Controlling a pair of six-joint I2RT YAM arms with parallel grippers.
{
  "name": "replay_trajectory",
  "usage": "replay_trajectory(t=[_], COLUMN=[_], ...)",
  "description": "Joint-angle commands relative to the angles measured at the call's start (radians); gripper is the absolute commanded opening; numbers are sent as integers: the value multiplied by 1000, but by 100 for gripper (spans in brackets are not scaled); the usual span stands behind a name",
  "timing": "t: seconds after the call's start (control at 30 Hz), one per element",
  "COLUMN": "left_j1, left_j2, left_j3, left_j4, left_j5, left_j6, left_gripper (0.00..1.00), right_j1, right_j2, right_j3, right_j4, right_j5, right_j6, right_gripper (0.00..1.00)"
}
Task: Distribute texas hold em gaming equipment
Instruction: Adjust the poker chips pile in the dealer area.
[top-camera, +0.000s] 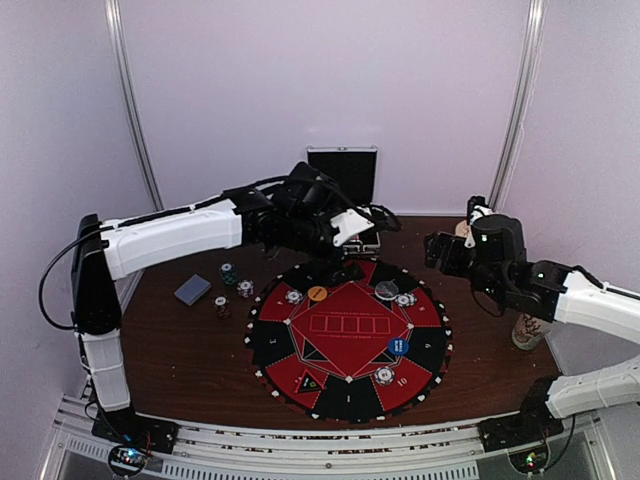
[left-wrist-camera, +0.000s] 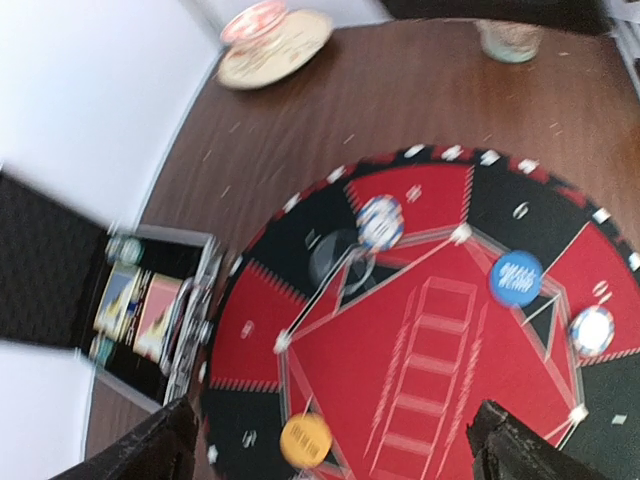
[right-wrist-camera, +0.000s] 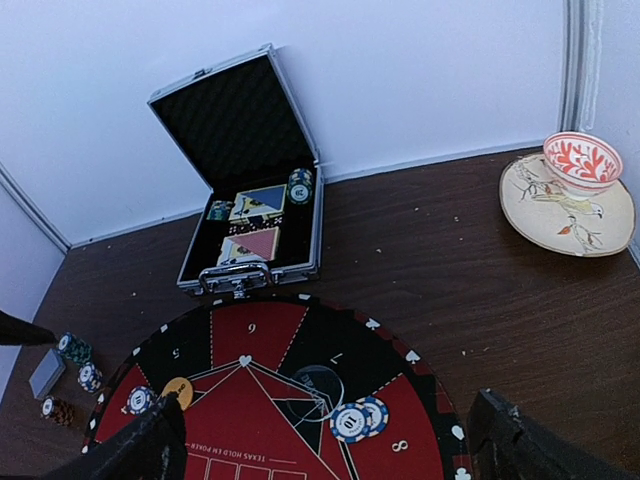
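Note:
A round red-and-black mat (top-camera: 348, 338) carries poker chips (top-camera: 294, 296) (top-camera: 405, 299) (top-camera: 384, 376), an orange disc (top-camera: 317, 294), a blue disc (top-camera: 398, 346) and a dark see-through disc (top-camera: 386, 289). Left of the mat stand small chip stacks (top-camera: 229, 272) (top-camera: 221, 305) and a grey-blue card deck (top-camera: 192, 290). My left gripper (left-wrist-camera: 330, 460) hangs open over the mat's far edge, above the orange disc (left-wrist-camera: 306, 440), holding nothing. My right gripper (right-wrist-camera: 325, 450) is open and empty above the mat's far right, with two chips (right-wrist-camera: 352, 421) and the see-through disc (right-wrist-camera: 318, 388) below it.
An open metal case (right-wrist-camera: 240, 130) holding card boxes and chips stands against the back wall, just beyond the mat. A tan dish (right-wrist-camera: 565, 205) with a red-white cup sits at the far right. A patterned mug (top-camera: 528, 330) stands by the right arm.

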Motion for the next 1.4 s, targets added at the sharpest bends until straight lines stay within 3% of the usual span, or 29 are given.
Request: replay_trajectory(t=[0.0, 0.27, 0.5, 0.8, 1.37], left_j1=[158, 375, 536, 572, 572], left_j2=[-152, -432, -508, -571, -584], left_j3=[-165, -529, -746, -826, -870], left_j4=[37, 146, 222, 295, 352], left_j5=[24, 140, 290, 341, 335], left_j6=[-37, -51, -6, -14, -42], left_gripper=[98, 98, 98, 98, 98], right_j1=[-5, -35, -93, -160, -169], right_j2=[145, 451, 676, 766, 716], right_j3=[103, 299, 428, 406, 271], right_j4=[-67, -183, -243, -237, -193], right_j5=[-111, -191, -316, -332, -394], right_j6=[-37, -124, -219, -257, -253], right_gripper=[100, 100, 100, 100, 100])
